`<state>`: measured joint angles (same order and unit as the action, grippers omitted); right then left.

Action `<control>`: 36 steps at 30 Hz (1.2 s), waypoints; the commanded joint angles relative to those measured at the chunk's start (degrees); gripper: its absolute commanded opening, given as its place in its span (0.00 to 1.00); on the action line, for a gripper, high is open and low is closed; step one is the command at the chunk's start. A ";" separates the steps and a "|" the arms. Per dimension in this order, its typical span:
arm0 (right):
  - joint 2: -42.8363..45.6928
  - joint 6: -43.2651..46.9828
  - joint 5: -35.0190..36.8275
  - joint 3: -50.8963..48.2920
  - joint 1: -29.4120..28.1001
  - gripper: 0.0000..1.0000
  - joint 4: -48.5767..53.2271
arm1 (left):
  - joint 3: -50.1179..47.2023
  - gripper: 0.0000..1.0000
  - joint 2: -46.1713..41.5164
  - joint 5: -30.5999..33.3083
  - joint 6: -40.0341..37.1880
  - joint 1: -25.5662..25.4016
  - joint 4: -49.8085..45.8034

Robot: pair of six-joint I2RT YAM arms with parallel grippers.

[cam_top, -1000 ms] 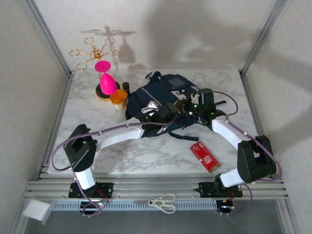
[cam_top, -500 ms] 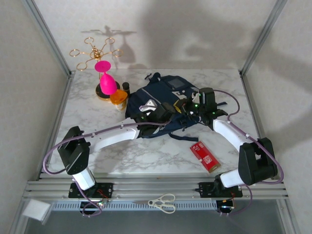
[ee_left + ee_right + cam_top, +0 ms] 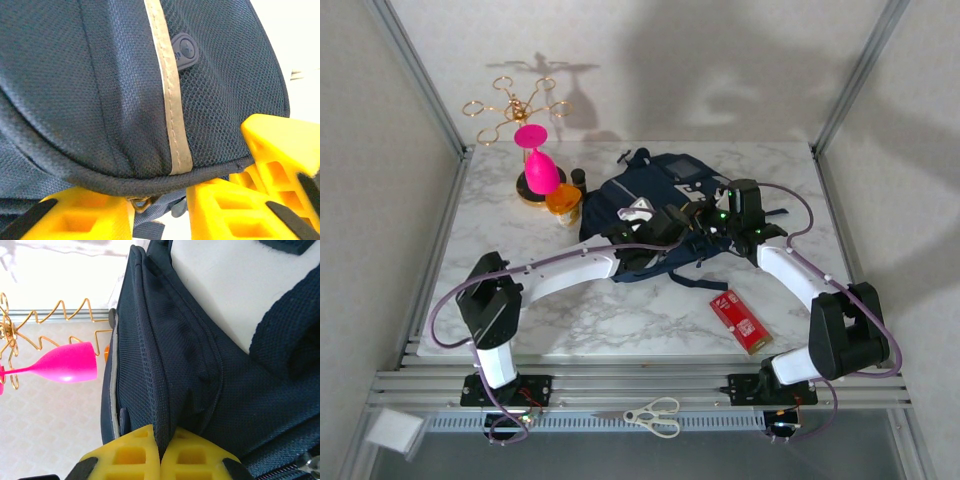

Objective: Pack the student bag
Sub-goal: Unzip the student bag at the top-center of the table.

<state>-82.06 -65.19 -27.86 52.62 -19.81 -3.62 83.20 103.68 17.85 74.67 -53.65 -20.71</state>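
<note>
The student bag (image 3: 655, 195), navy with white patches, lies at the back middle of the table. My left gripper (image 3: 672, 224) is at its near edge. In the left wrist view its yellow fingers (image 3: 85, 220) stand apart under the bag's piped rim (image 3: 150, 182), gripper (image 3: 160, 212) open, with a strap and a metal ring showing in the gap. My right gripper (image 3: 708, 216) is at the bag's right side. Its yellow fingers (image 3: 125, 455) are pinched together on a fold of navy fabric (image 3: 165, 390), gripper (image 3: 160, 452) shut on it.
A pink glass (image 3: 538, 165) hangs on a gold wire rack (image 3: 515, 105) at the back left, with an orange bottle (image 3: 563, 203) beside the bag. A red box (image 3: 741, 321) lies near the front right. Scissors (image 3: 655, 415) rest on the front rail.
My left gripper has opened and shifted slightly right along the bag's near edge, towards the right gripper. The right gripper has kept its pinch on the bag in place.
</note>
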 commanded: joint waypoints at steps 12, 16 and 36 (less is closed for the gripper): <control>2.17 3.68 -2.55 2.04 0.35 0.00 -1.58 | 1.15 0.00 -0.07 6.06 -5.95 2.95 4.98; 2.78 6.76 -2.31 2.87 2.14 0.00 1.51 | -0.40 0.00 -2.82 3.05 -10.31 2.85 2.22; 2.23 19.92 -6.64 8.80 13.28 0.15 18.25 | -0.64 0.00 -2.95 -19.51 -43.08 5.51 -3.15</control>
<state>-82.89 -46.59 -40.07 59.68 -8.05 15.92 81.03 99.04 -1.80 38.11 -50.72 -20.01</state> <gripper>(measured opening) 0.072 0.054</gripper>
